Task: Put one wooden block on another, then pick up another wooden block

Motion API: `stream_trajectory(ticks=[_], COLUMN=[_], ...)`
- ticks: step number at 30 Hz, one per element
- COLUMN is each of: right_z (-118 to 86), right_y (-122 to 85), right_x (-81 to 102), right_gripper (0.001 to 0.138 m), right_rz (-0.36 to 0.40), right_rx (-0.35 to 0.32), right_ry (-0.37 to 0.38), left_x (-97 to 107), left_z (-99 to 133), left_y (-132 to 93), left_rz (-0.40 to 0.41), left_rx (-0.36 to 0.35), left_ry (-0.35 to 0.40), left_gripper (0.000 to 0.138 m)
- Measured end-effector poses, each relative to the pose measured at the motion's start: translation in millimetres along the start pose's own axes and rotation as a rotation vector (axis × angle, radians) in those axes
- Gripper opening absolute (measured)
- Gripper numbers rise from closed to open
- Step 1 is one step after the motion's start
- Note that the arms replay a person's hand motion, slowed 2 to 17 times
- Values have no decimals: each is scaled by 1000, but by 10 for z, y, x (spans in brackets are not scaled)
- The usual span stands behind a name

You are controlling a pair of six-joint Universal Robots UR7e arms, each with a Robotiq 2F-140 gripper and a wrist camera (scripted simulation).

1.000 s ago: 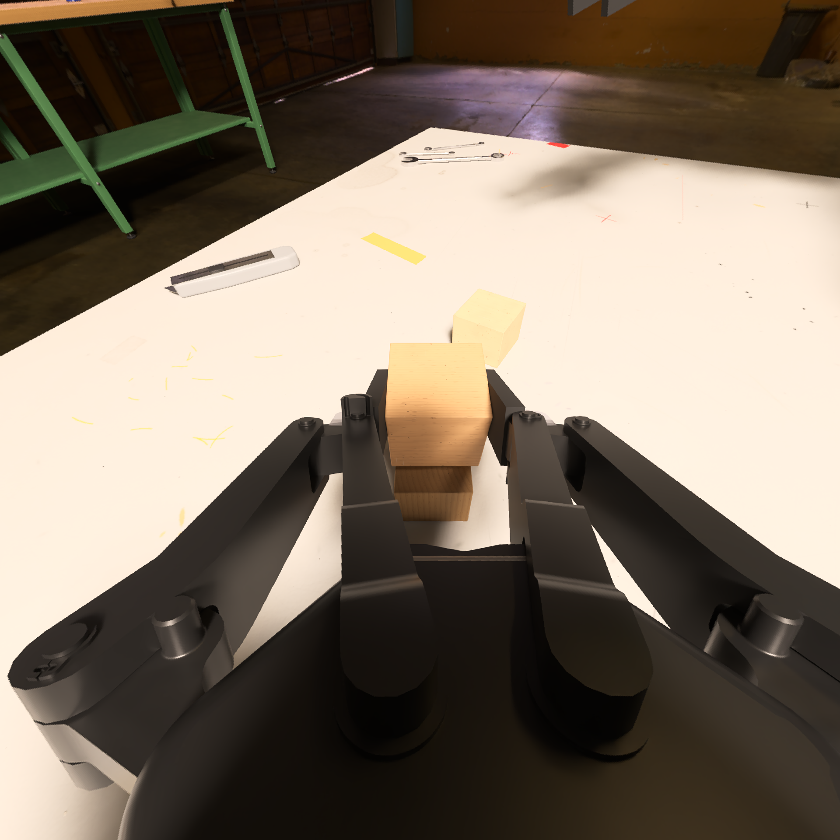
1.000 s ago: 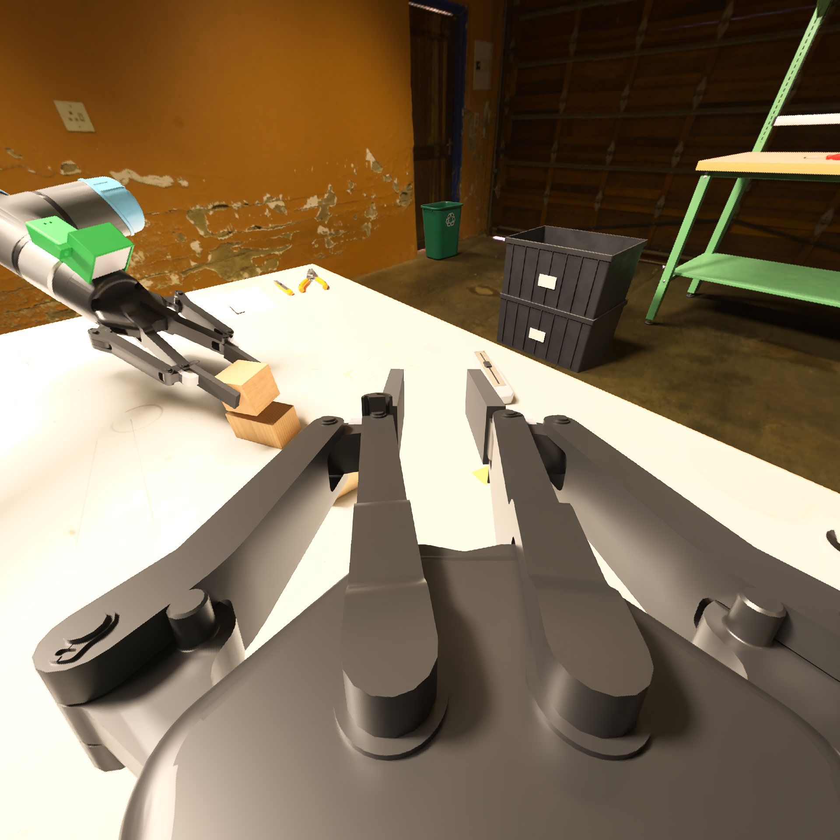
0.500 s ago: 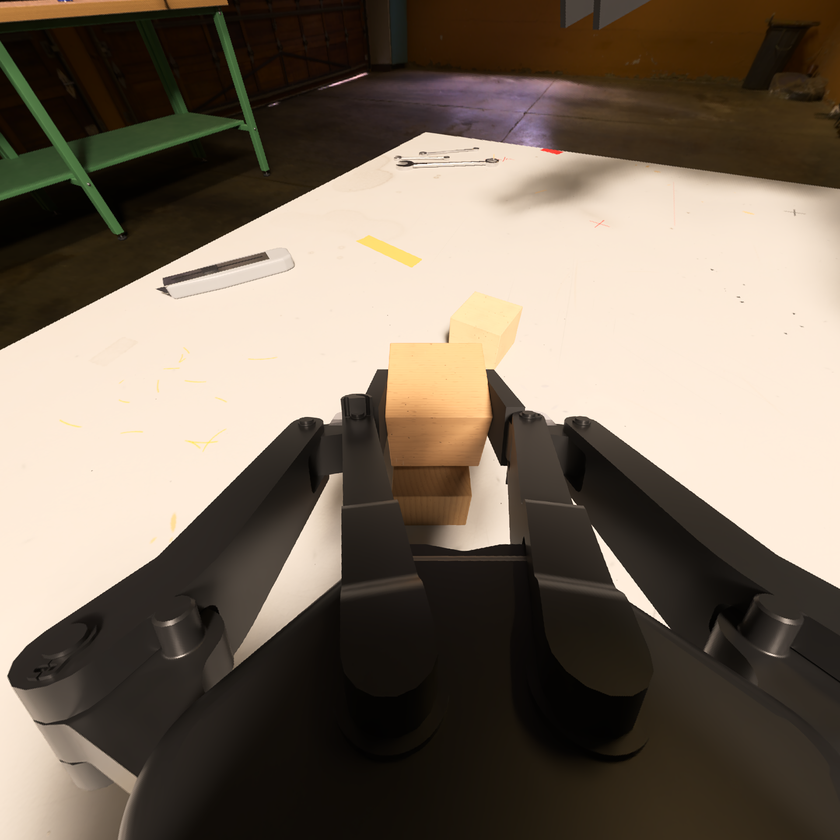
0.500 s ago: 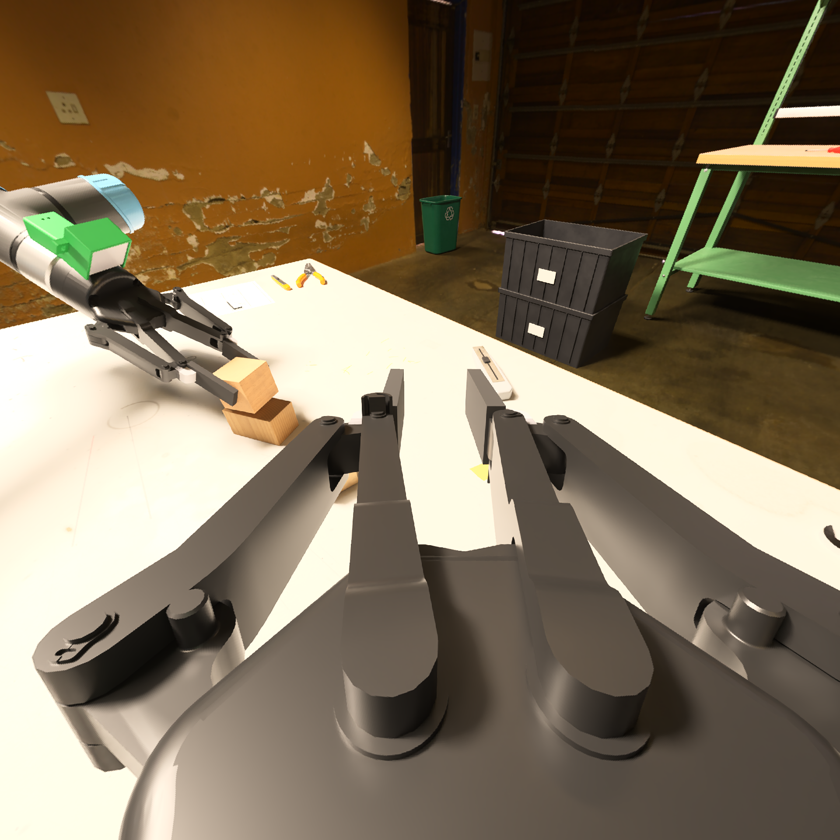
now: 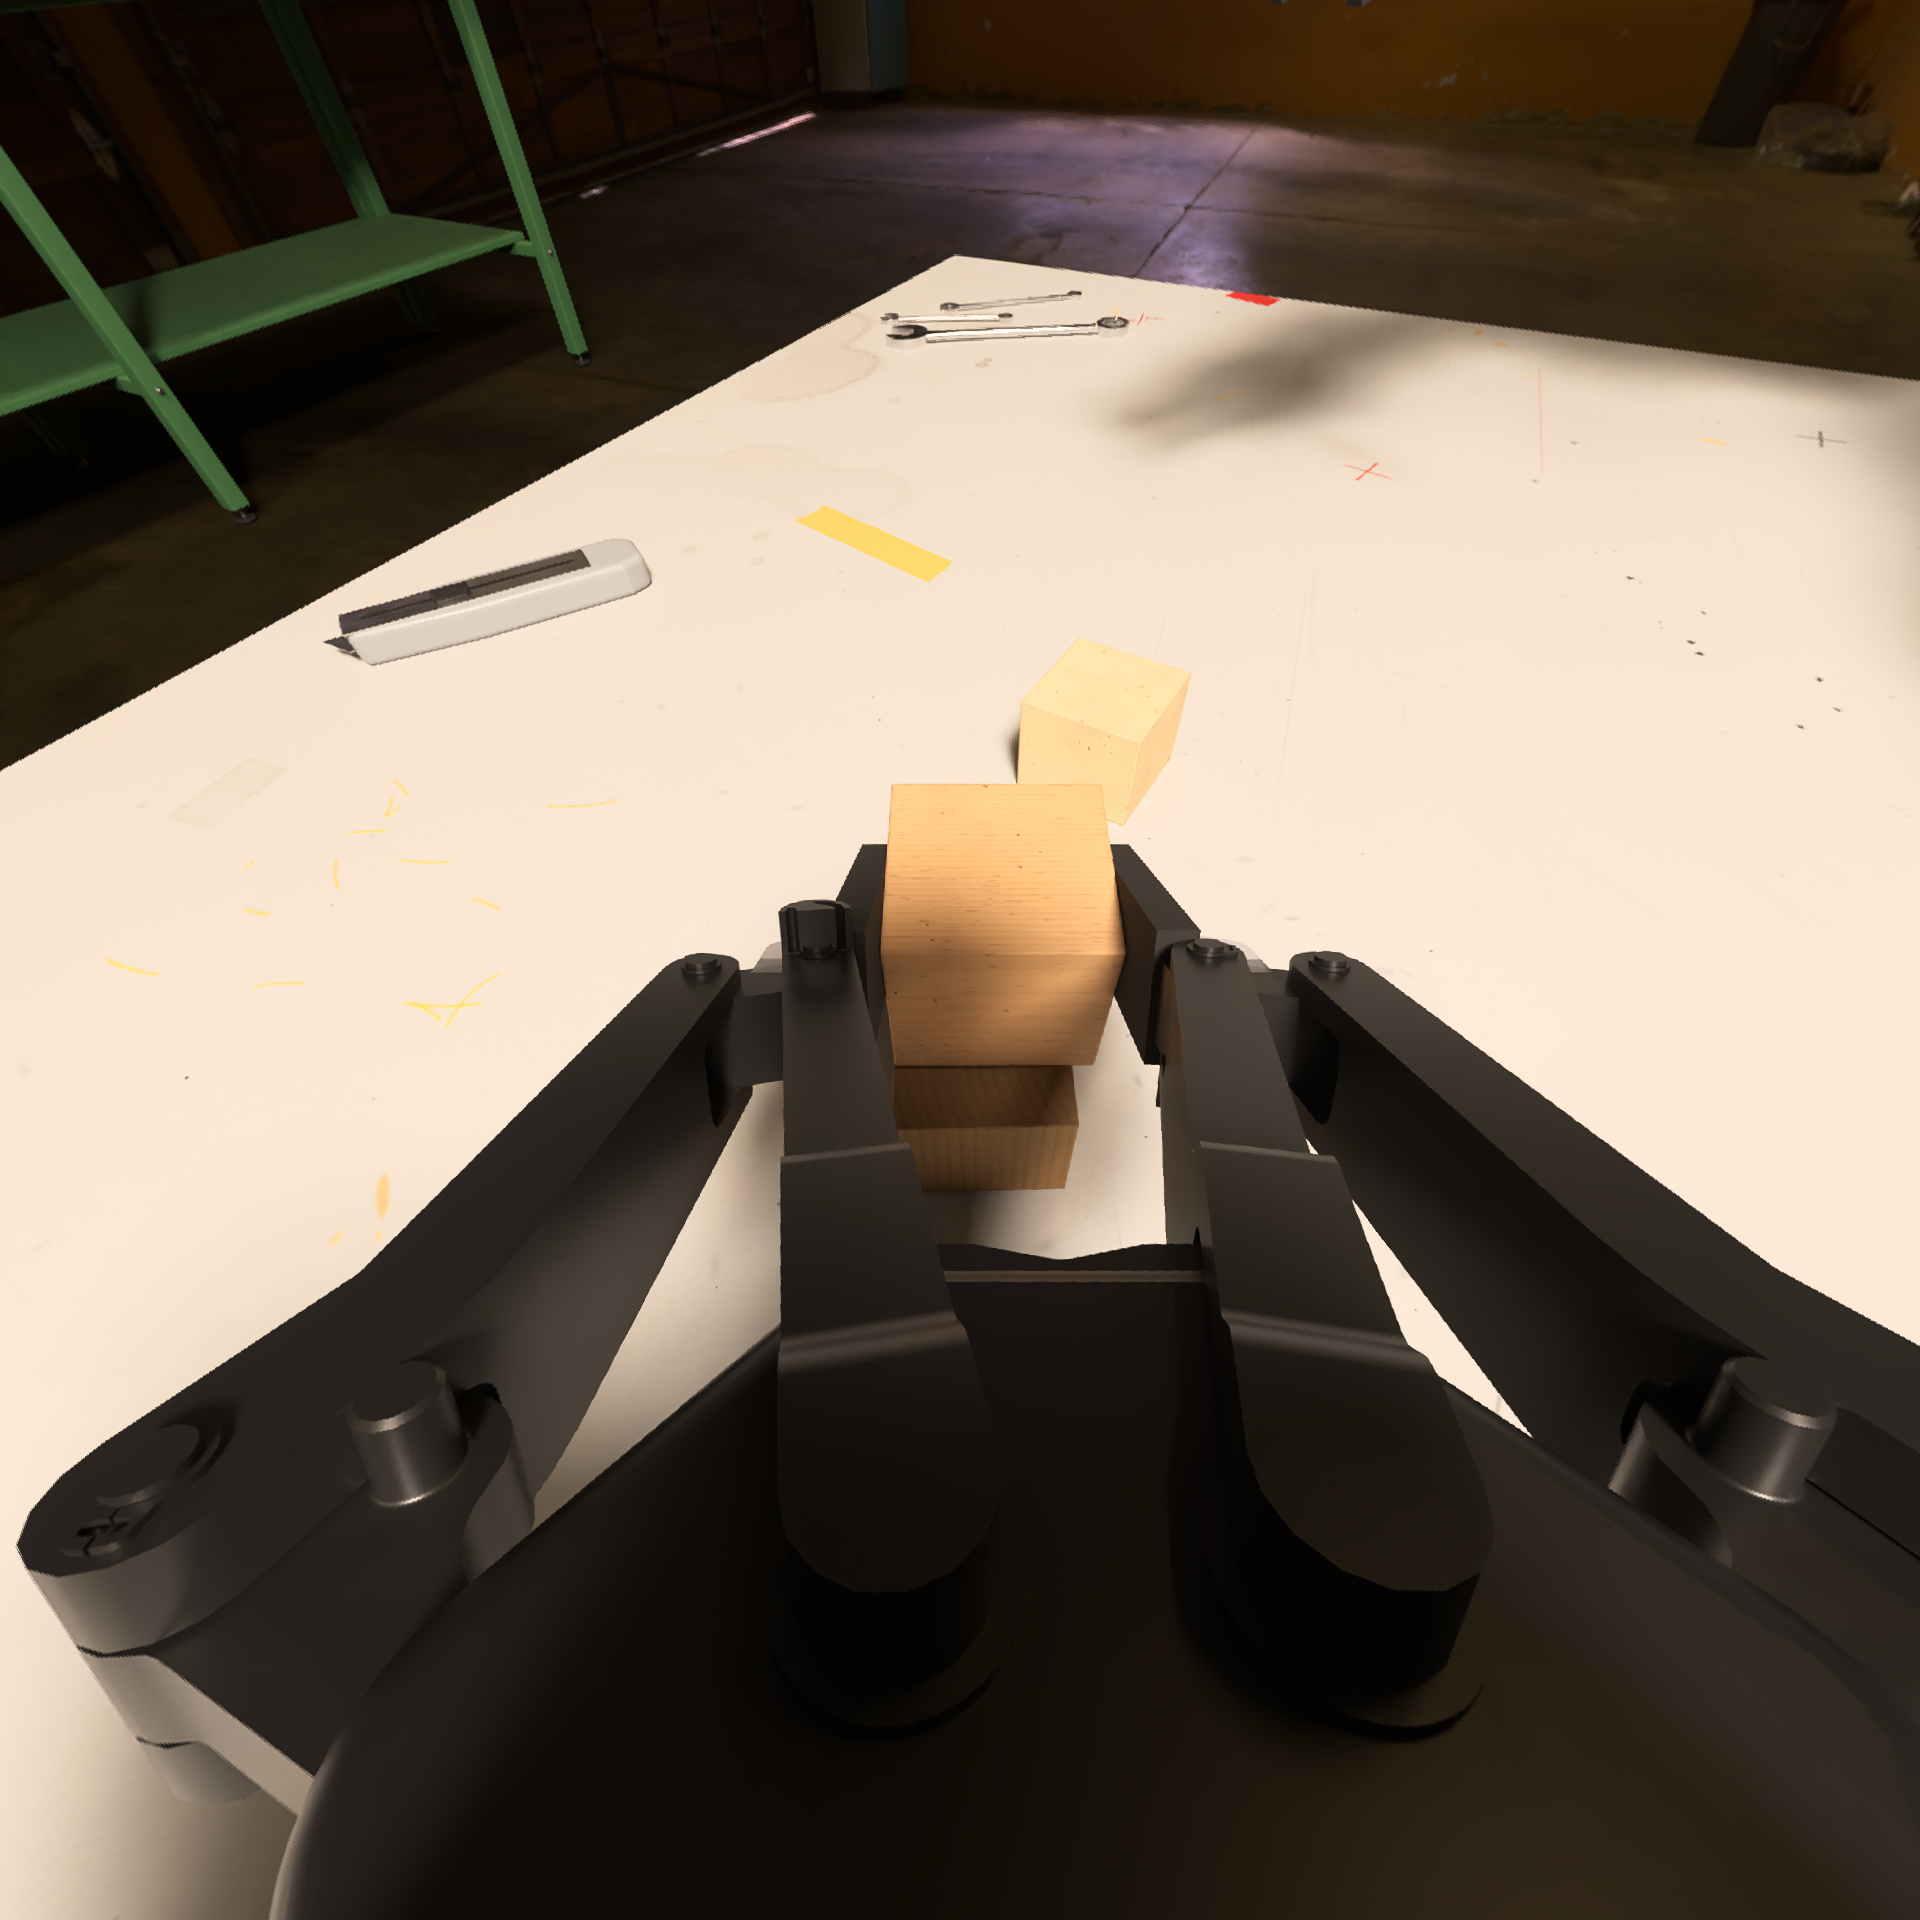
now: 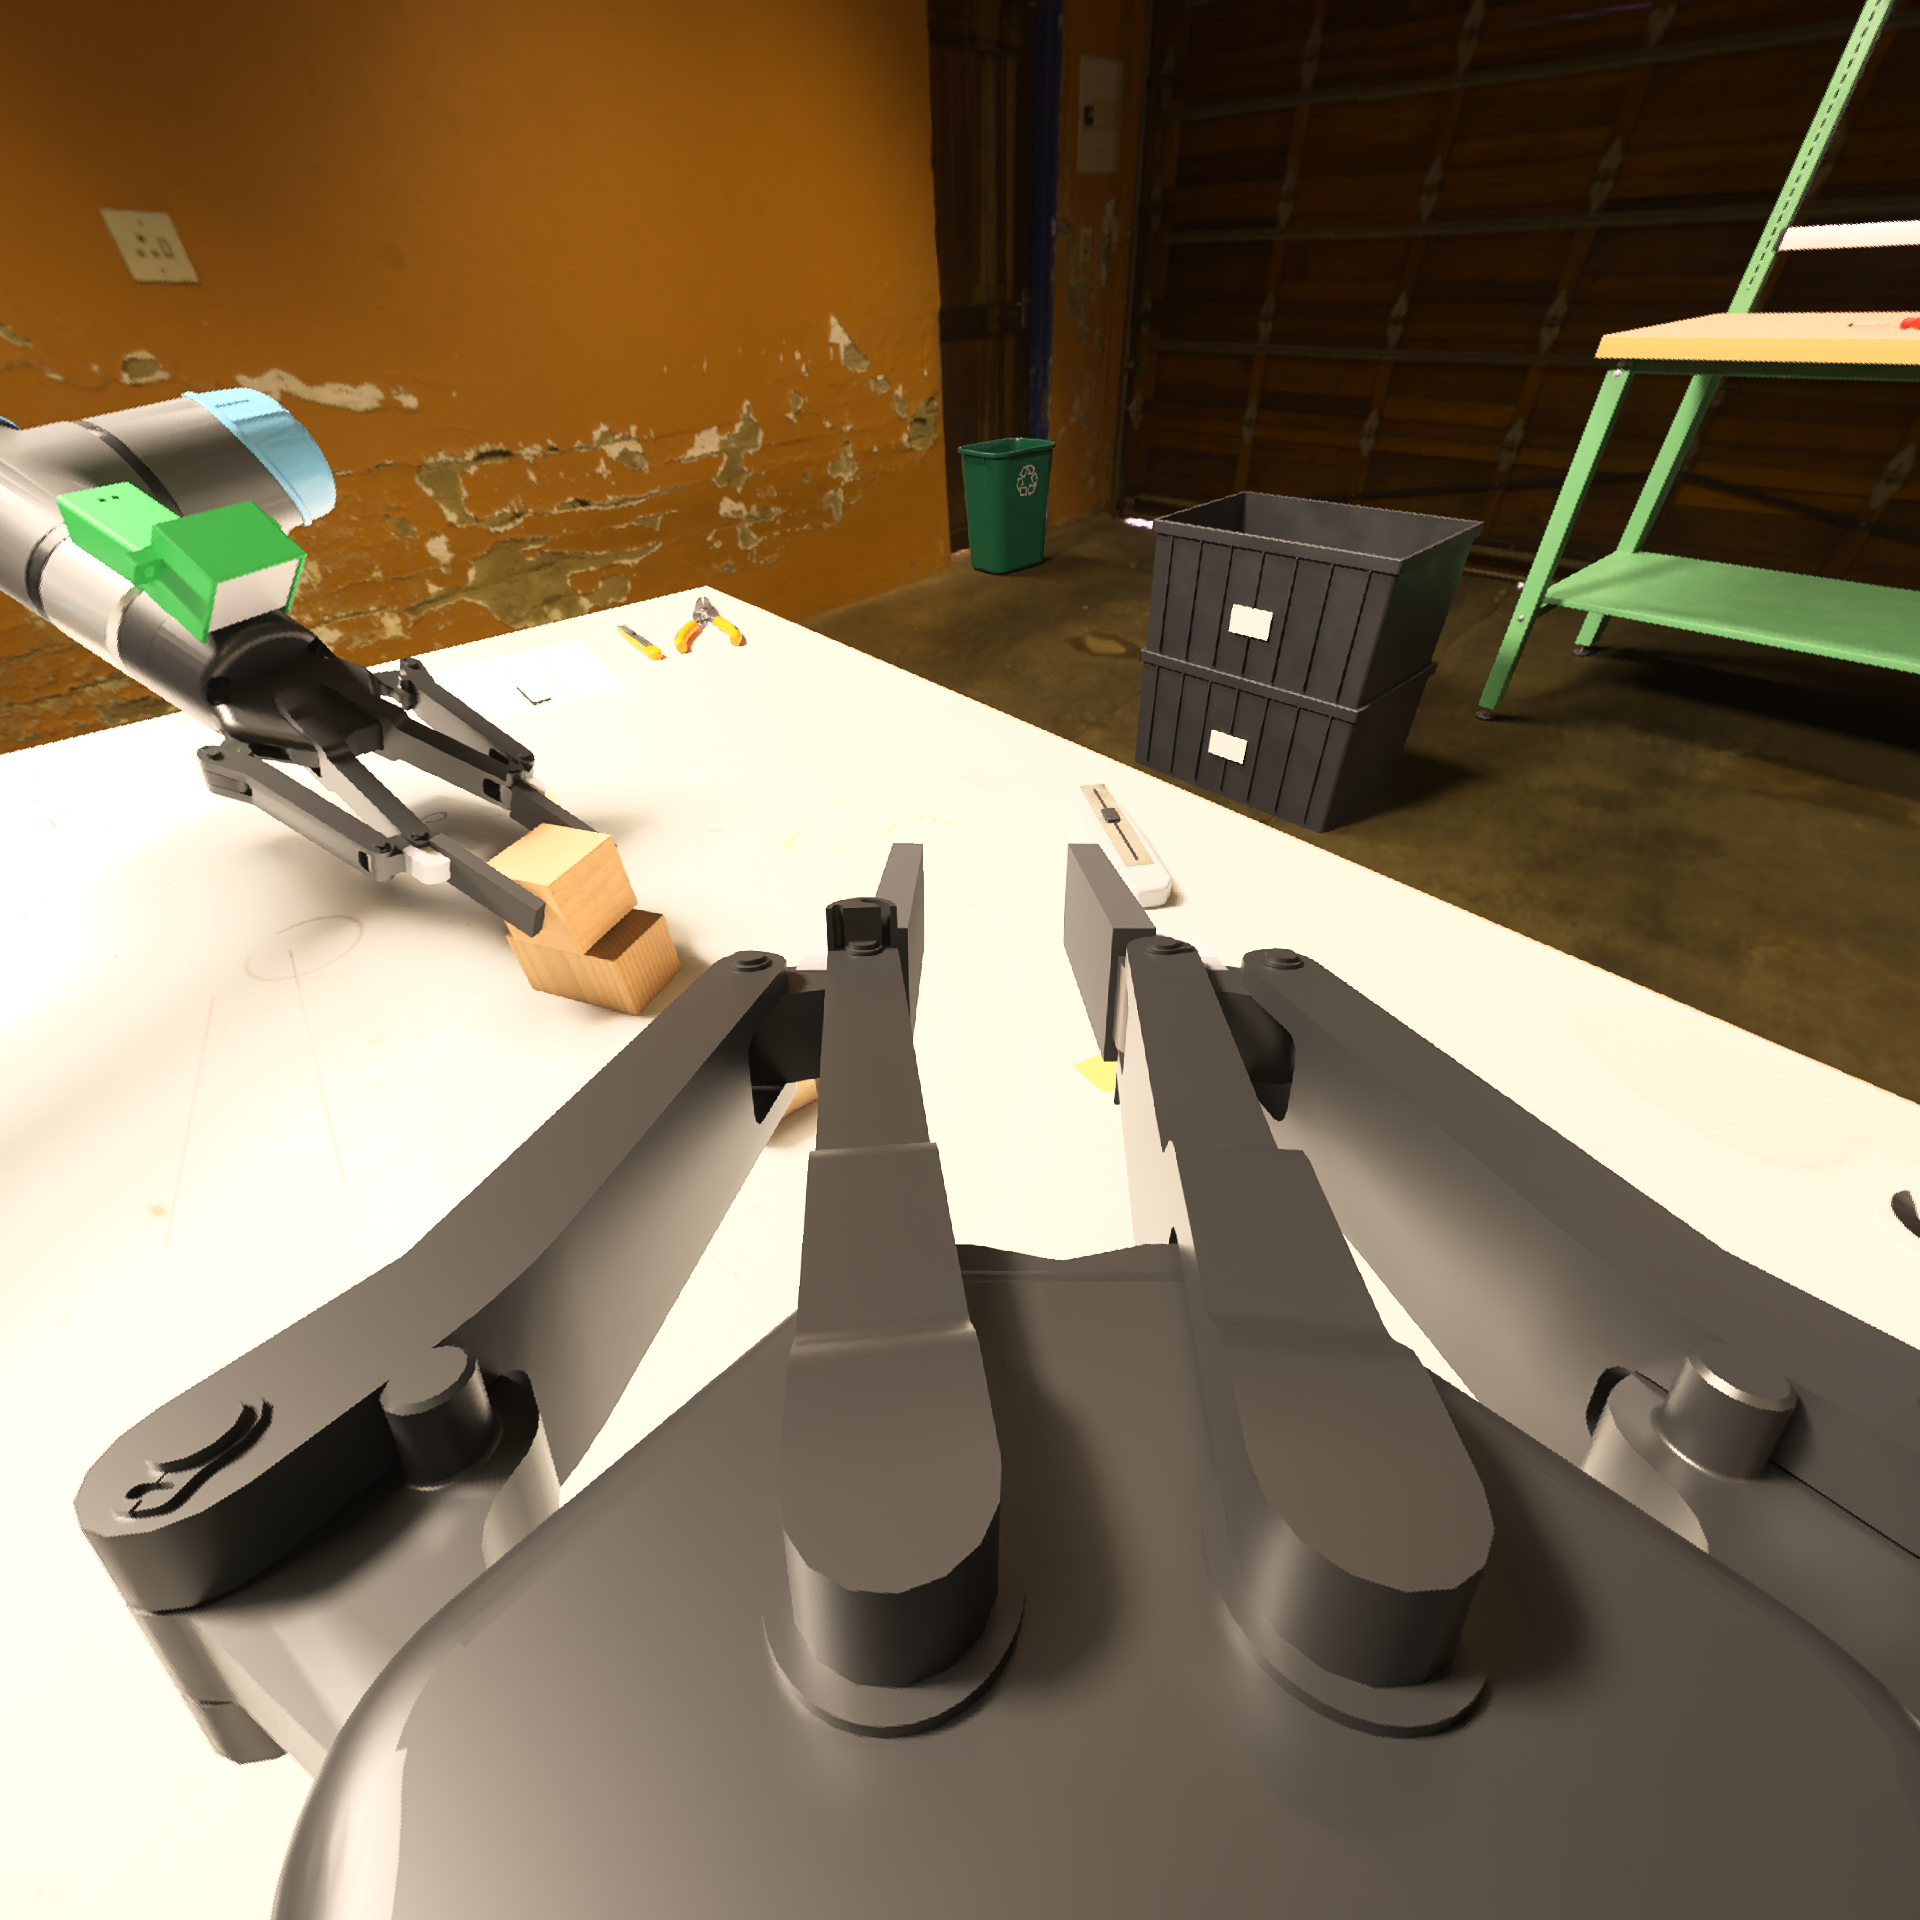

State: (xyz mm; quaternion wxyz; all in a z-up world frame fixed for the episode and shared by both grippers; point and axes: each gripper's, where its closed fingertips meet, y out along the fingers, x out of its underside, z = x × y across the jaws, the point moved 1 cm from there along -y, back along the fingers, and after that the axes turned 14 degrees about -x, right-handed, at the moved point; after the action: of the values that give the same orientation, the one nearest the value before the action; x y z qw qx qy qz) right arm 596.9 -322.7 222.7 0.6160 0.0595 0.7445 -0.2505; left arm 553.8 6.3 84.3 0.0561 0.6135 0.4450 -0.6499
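Observation:
My left gripper [image 5: 1003, 894] is shut on a tan wooden block [image 5: 997, 935] and holds it on top of a second, darker wooden block [image 5: 982, 1127] that sits on the white table [image 5: 1455, 831]. In the right wrist view the held block [image 6: 566, 883] is tilted and rests on the lower block [image 6: 603, 961]. A third, pale block [image 5: 1101, 727] sits just beyond the stack. My right gripper [image 6: 997, 894] is open and empty, low over the table to the right of the stack. Its left linkage hides most of the pale block [image 6: 798, 1096].
A white utility knife [image 5: 488, 603], a yellow tape strip [image 5: 873, 540] and wrenches [image 5: 997, 322] lie near the table's edges. Pliers [image 6: 707, 629] lie at a far corner. Off the table stand dark stacked crates [image 6: 1288, 644], a green bin [image 6: 1003, 499] and a green shelf [image 5: 260, 291].
My left gripper has shifted only slightly, still holding the tan block over the darker one. My right gripper has barely moved and stays open.

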Motion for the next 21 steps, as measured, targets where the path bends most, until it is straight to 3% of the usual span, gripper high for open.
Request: stream_trajectory(ticks=[21], right_z=[14], right_y=[22], right_x=[26], right_gripper=[37], right_rz=[-7], right_rx=[-9], right_ry=[10], left_x=[35], left_z=[-3], left_y=[34], left_rz=[-12], left_rx=[15], left_ry=[-21], left_gripper=[52])
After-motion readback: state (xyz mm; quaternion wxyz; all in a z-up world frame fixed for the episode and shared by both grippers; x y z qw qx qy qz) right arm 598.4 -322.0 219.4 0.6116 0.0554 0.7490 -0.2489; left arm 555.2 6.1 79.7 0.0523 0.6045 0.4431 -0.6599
